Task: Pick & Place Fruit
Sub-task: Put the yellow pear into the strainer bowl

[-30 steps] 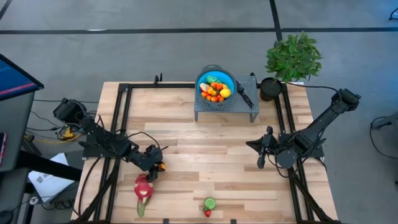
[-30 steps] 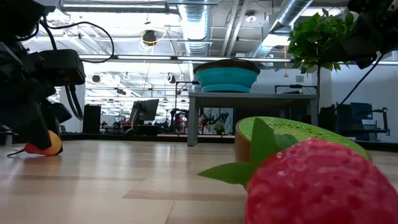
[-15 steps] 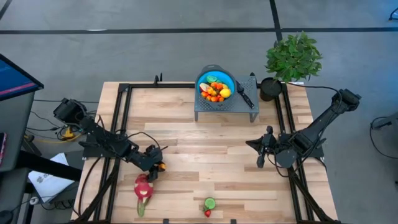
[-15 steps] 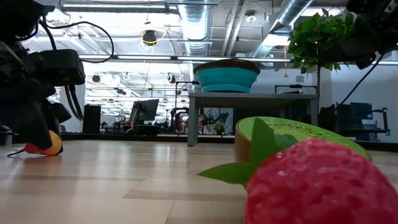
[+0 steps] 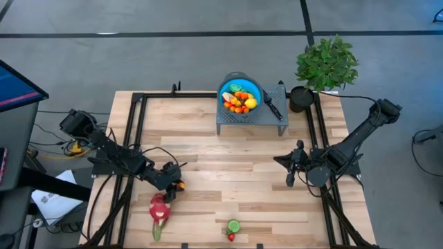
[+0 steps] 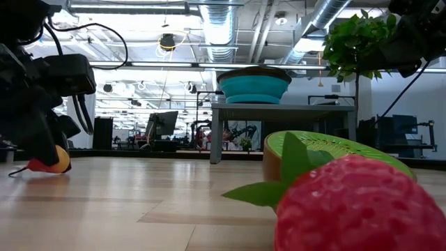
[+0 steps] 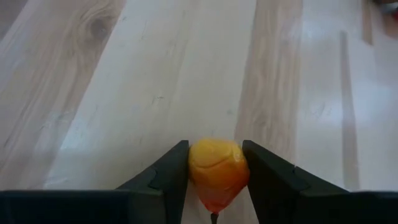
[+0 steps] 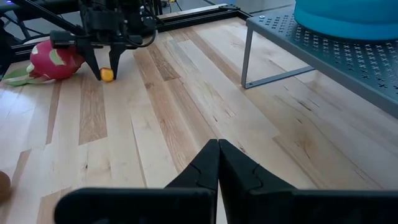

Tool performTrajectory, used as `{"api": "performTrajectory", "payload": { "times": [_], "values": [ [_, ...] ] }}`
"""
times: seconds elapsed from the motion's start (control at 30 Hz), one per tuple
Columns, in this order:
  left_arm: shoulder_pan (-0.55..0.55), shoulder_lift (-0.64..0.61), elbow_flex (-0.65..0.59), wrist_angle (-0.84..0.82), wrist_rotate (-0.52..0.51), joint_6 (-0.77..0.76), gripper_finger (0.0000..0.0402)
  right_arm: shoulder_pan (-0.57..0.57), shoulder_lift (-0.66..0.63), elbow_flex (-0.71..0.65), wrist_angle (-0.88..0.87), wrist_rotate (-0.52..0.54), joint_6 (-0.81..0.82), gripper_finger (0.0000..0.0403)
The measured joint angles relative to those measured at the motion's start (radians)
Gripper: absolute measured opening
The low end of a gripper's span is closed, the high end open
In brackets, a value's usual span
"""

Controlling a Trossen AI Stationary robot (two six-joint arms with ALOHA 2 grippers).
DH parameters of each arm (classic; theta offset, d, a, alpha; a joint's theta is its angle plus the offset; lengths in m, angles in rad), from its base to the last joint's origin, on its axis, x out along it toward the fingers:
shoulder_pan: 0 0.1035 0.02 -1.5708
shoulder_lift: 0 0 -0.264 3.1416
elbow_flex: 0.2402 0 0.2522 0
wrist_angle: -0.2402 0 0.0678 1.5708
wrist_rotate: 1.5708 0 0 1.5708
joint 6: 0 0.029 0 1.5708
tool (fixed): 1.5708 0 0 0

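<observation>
A small orange-yellow fruit (image 7: 215,174) sits at table level on the left side of the wooden table (image 5: 228,173). My left gripper (image 7: 215,148) is shut on it; the same fruit (image 6: 57,160) shows in the low view under that dark gripper. My right gripper (image 8: 218,155) hangs shut and holds nothing above the table's right side (image 5: 291,181). A pink-red dragon fruit (image 5: 159,209) lies on the boards just near-side of the left gripper. A green kiwi half (image 5: 234,225) and a strawberry (image 5: 231,237) lie at the near edge. My left gripper pinches the small orange fruit by its two opposite sides (image 7: 195,167) between its two fingers (image 7: 169,174). The fingers slant down at it from the table's left. The fruit is down at the table top; whether it rests on the boards, I cannot tell.
A blue bowl (image 5: 240,95) full of several small fruits stands on a grey perforated rack (image 5: 266,119) at the far middle, with a black-handled knife (image 5: 272,105) beside it. A potted plant (image 5: 325,63) stands at the far right. Black rails (image 5: 135,138) run along the table's sides.
</observation>
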Motion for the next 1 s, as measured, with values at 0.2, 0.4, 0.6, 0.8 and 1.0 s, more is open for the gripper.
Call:
{"api": "performTrajectory", "payload": {
  "times": [0.2, 0.4, 0.6, 0.8, 1.0],
  "values": [
    [0.013, 0.0, 0.0, 0.073, -0.001, 0.002, 0.0131, 0.0, 0.0, 0.0, 0.0, 0.0, 0.0, 0.0],
    [0.052, 0.0, 0.0, 0.219, -0.002, 0.002, 0.0132, 0.0, 0.0, 0.0, 0.001, 0.0, 0.0, 0.0],
    [0.128, -0.001, 0.001, 0.41, -0.003, 0.002, 0.013, 0.0, 0.0, 0.0, 0.0, 0.0, 0.0, 0.0],
    [0.262, -0.002, 0.004, 0.649, -0.049, 0.02, 0.0129, 0.0, 0.0, 0.0, 0.0, 0.003, -0.009, 0.0],
    [0.382, -0.002, 0.111, 0.685, -0.082, 0.258, 0.0128, 0.0, 0.0, 0.0, 0.0, 0.003, -0.01, 0.0]
  ]
}}
